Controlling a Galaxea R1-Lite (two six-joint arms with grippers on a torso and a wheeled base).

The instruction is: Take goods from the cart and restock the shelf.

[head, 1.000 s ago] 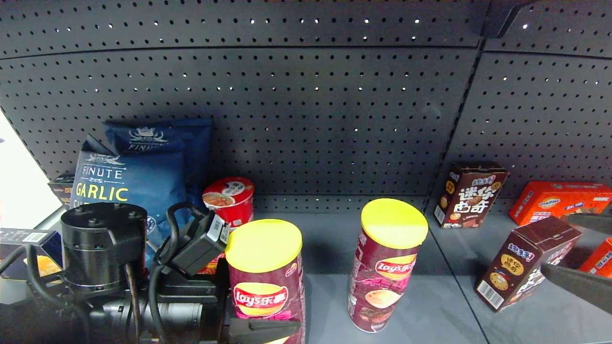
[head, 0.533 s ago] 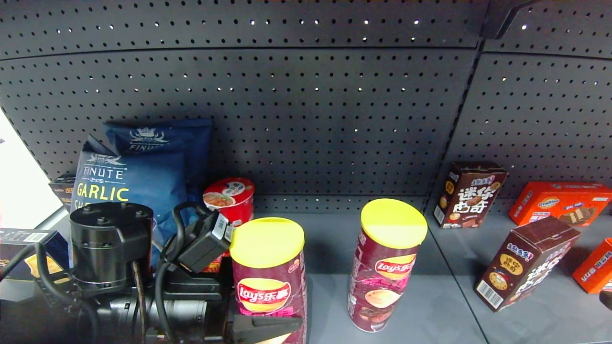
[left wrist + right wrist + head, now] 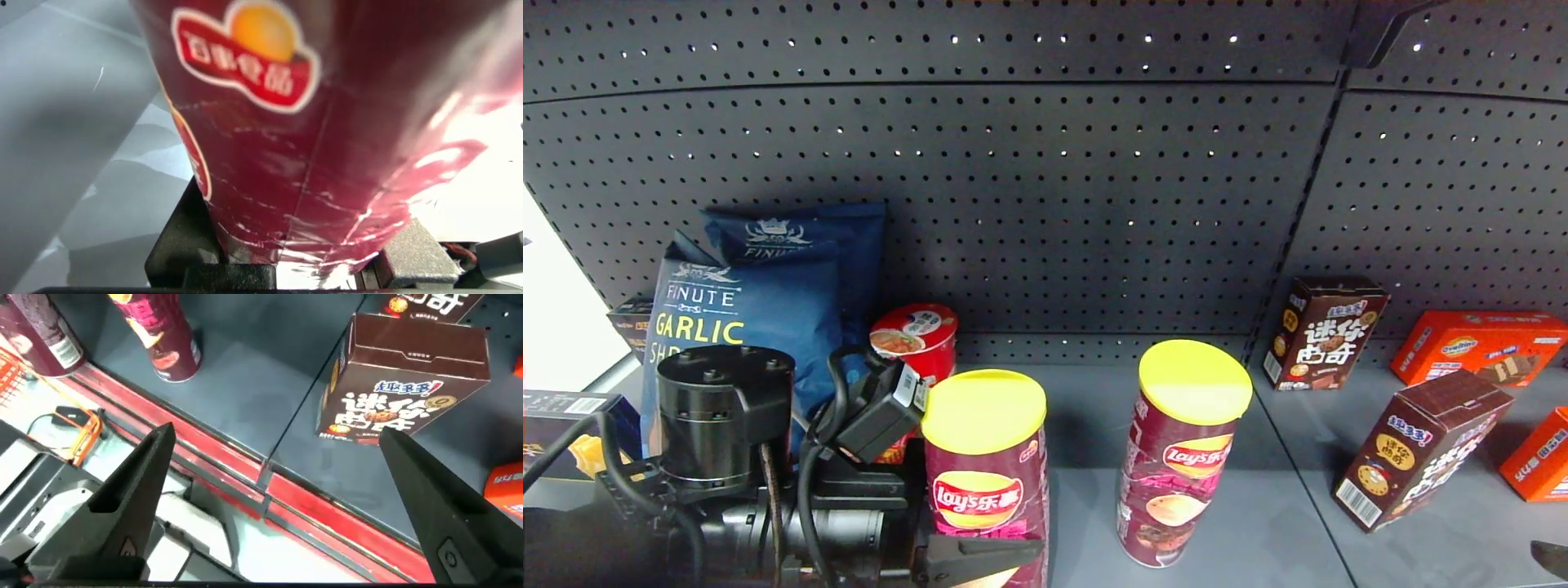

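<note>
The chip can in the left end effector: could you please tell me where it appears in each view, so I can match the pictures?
Head view: the held chip can sits low, left of centre, beside the standing can.
Left wrist view: seen close up, its wall across the middle.
Right wrist view: it is at the picture's edge, past the standing can.
Shared landmark: the grey shelf board.

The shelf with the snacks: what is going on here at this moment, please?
The robot is restocking the shelf. Its left gripper is shut on a chips can with a yellow lid, at the front left of the shelf. A second can stands upright to its right, apart from it. Whether the chips can already rests on the shelf, I cannot tell. The right gripper is open and empty, in front of the shelf edge, near a brown box.
</note>
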